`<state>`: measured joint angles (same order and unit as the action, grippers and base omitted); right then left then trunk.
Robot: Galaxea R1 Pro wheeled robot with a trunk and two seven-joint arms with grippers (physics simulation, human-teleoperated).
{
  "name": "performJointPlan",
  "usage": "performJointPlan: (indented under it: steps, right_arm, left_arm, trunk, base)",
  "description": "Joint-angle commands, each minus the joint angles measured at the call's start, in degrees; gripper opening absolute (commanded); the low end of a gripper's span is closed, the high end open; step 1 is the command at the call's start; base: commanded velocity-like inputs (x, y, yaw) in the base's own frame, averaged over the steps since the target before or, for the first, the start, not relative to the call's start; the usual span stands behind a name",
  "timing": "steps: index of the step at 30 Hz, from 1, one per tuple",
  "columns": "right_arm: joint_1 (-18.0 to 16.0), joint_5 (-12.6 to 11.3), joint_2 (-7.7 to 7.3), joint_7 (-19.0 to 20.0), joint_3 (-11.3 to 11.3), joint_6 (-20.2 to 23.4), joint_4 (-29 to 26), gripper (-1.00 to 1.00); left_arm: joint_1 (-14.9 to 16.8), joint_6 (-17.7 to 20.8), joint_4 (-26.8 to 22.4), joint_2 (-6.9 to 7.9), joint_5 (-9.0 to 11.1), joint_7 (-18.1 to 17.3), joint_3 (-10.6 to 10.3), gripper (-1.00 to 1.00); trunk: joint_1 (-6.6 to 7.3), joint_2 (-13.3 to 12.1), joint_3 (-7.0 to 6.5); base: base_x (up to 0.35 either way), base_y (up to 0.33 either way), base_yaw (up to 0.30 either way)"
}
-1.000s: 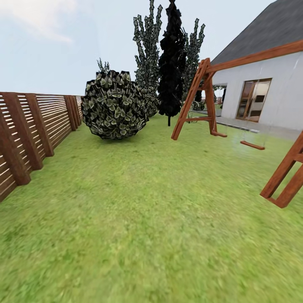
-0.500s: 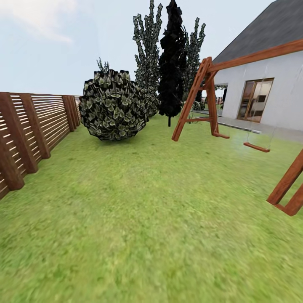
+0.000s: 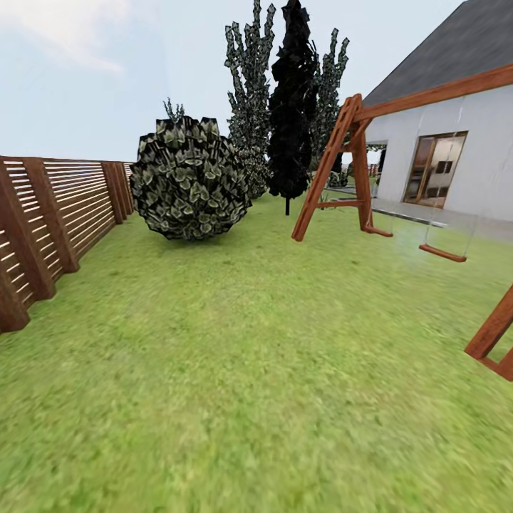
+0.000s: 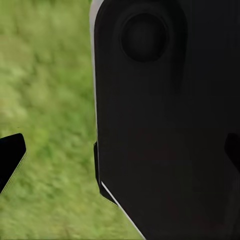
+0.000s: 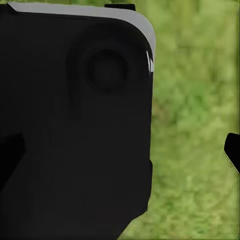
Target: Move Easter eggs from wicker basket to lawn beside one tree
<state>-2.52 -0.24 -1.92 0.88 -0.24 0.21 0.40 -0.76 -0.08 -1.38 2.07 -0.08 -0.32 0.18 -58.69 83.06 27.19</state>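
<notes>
The lawn (image 3: 256, 356) of the garden spreads wide and green ahead of me in the head view. The Easter eggs and the wicker basket are out of view. In the left wrist view my left gripper (image 4: 120, 155) hangs open over grass, its fingertips (image 4: 11, 156) far apart, with a black panel of the robot's body (image 4: 160, 110) behind it. My right gripper (image 5: 120, 152) is open in the same way, one of its fingertips (image 5: 233, 151) showing over grass beside another black body panel (image 5: 75, 125). Nothing is held in either gripper.
A brown slatted fence (image 3: 50, 214) runs along the left. A round leafy bush (image 3: 189, 178) and dark narrow cypress-like trees (image 3: 291, 107) stand at the back. A wooden swing set (image 3: 342, 171) with a hanging seat (image 3: 442, 252) is at the right, before the white house (image 3: 456, 142).
The whole head view has shifted: the fence has slid out to the left, the swing frame's near leg has dropped toward the right edge, and the bush looks closer. The camera has moved forward.
</notes>
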Motion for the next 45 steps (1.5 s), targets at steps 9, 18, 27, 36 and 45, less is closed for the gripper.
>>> performJointPlan:
  steps: [9,18,27,36,45]
  right_arm:
    - [-0.05,-0.03,0.07,0.09,-0.02,-0.01,0.04,1.0]
    - [-0.06,0.06,0.08,0.09,-0.02,0.03,0.04,1.0]
    - [-0.04,-0.02,0.03,0.09,-0.02,-0.03,0.04,1.0]
    - [-0.04,-0.03,-0.01,0.09,-0.02,-0.02,0.04,1.0]
    - [-0.04,-0.03,-0.01,0.09,-0.02,-0.04,0.04,1.0]
  left_arm:
    - [-0.04,-0.01,-0.11,-0.05,-0.01,-0.03,0.07,1.0]
    - [-0.04,-0.01,-0.11,-0.05,-0.01,-0.03,0.01,1.0]
    - [-0.04,-0.01,-0.11,-0.05,-0.01,-0.03,0.02,1.0]
    - [-0.04,-0.01,-0.11,-0.03,-0.01,-0.03,0.02,1.0]
    - [-0.04,-0.01,-0.11,-0.05,-0.01,-0.03,0.01,1.0]
  trunk:
    - [-0.04,0.02,0.04]
    - [-0.04,0.02,0.04]
    - [-0.04,0.02,0.04]
    - [-0.04,0.02,0.04]
    - [-0.04,0.02,0.04]
  base:
    - [0.346,0.0,0.0]
    - [0.346,0.0,0.0]
    - [0.346,0.0,0.0]
    - [0.346,0.0,0.0]
    - [0.346,0.0,0.0]
